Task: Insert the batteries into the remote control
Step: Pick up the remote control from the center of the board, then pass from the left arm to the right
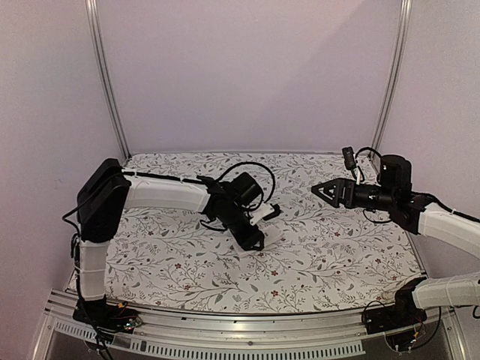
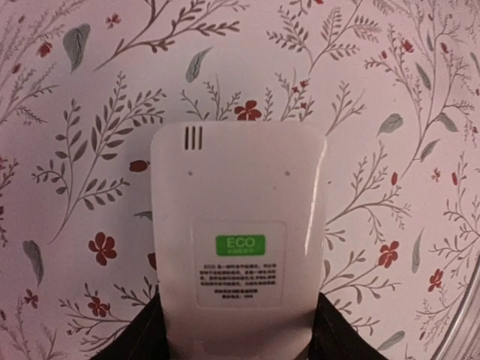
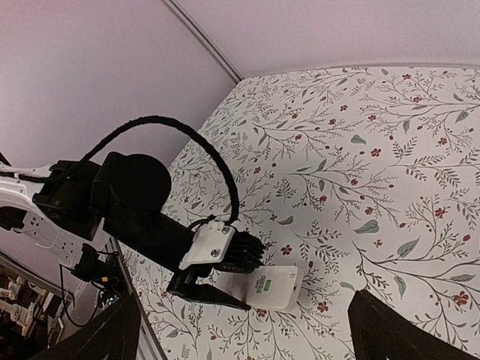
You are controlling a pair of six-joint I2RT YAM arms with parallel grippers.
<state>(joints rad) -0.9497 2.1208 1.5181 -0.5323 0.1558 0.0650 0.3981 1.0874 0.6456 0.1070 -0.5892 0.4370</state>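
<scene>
The remote control (image 2: pixel 240 247) is a white handset, back side up with a green ECO label. It also shows in the top view (image 1: pixel 271 232) and the right wrist view (image 3: pixel 274 289). My left gripper (image 2: pixel 238 334) is shut on the remote's near end, one black finger on each long side, low over the cloth at the table's middle (image 1: pixel 257 229). My right gripper (image 1: pixel 324 192) is open and empty, raised at the right, apart from the remote; its fingers (image 3: pixel 105 334) frame the right wrist view. No batteries or cover piece show in any view.
A floral cloth (image 1: pixel 180 262) covers the table. Aluminium posts (image 1: pixel 112 105) stand at the back corners and a metal rail (image 1: pixel 247 334) runs along the near edge. A black cable (image 1: pixel 255 169) loops over the left wrist.
</scene>
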